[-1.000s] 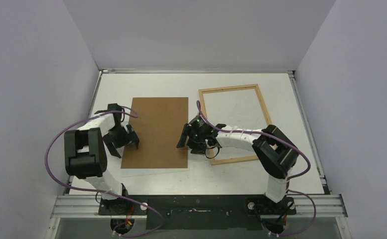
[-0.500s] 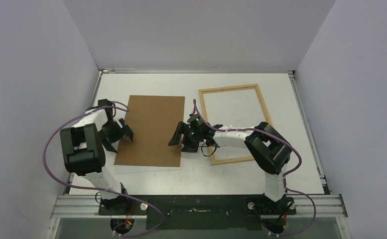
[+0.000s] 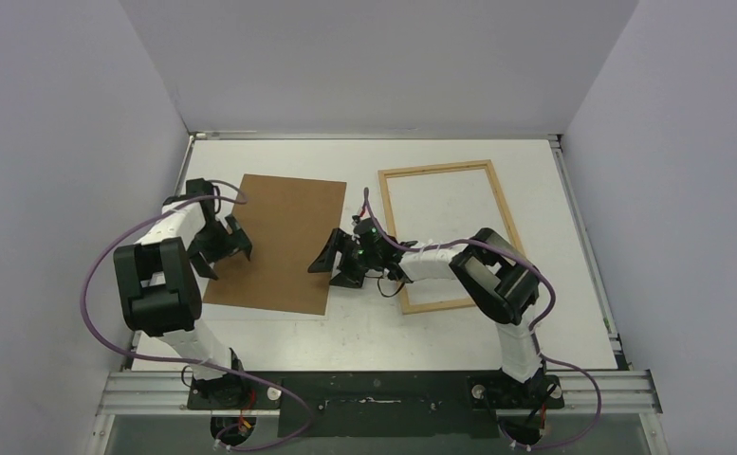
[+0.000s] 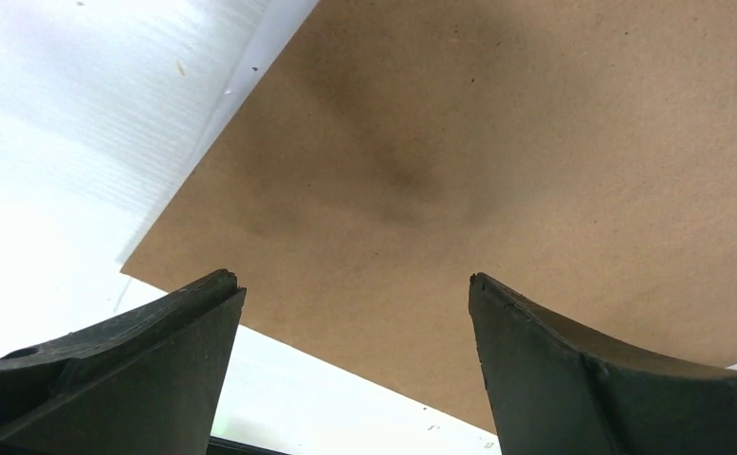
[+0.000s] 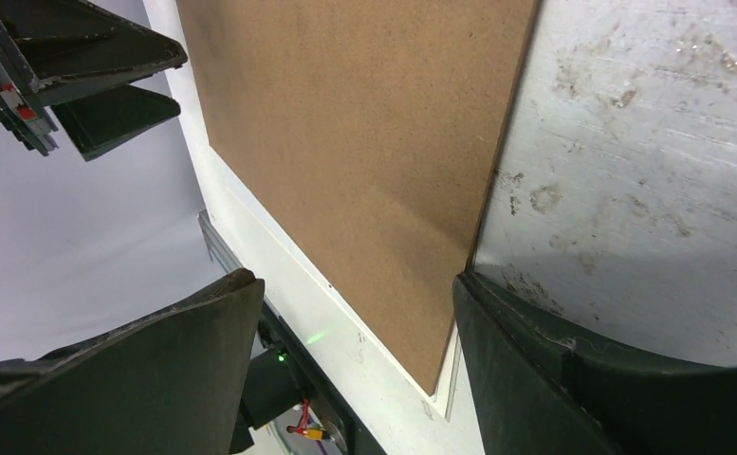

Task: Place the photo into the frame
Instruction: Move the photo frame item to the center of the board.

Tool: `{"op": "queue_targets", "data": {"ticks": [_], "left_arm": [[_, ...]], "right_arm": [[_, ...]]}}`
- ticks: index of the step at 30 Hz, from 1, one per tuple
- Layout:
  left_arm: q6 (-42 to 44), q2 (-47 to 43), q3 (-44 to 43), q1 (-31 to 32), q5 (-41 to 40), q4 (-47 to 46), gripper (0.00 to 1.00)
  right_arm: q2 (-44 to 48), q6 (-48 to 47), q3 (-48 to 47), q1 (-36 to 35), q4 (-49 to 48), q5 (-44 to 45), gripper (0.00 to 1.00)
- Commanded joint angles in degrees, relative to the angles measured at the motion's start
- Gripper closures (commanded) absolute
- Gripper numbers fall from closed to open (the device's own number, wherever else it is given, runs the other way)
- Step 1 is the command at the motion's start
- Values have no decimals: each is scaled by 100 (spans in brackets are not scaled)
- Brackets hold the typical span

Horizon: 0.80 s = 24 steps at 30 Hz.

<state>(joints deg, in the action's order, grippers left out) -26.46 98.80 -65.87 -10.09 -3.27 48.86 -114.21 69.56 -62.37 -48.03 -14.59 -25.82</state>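
The photo shows only as a thin white rim [image 3: 250,314] under the brown hardboard panel [image 3: 274,242], which lies tilted on it at centre left. The rim also shows in the left wrist view [image 4: 255,62] and the right wrist view [image 5: 442,403]. Its printed side is hidden. The light wood frame [image 3: 437,168] lies flat and empty at the right. My left gripper [image 3: 220,249] is open at the panel's left edge, its jaws over the panel's corner [image 4: 355,284]. My right gripper [image 3: 331,265] is open and low at the panel's right edge [image 5: 350,278].
The white table [image 3: 374,332] has a raised rail at the back and a metal rail at the near edge [image 3: 383,389]. Grey walls close in on both sides. My right forearm lies across the frame's left side [image 3: 412,284].
The brown panel has slid left and turned, its near end swinging further left. My right gripper followed its right edge leftward. My left gripper moved left and away from me.
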Motion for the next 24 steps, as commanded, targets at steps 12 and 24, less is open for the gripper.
{"op": "queue_targets", "data": {"ticks": [12,24], "left_arm": [[41,-118,-415,-257,-502,-41,11],[40,640,-551,-279,-691,-338,13]], "right_arm": [[42,-1252,-868,-22,2008,1036,26],[-294,-1156,-1545,110,3364,1372,25]]}}
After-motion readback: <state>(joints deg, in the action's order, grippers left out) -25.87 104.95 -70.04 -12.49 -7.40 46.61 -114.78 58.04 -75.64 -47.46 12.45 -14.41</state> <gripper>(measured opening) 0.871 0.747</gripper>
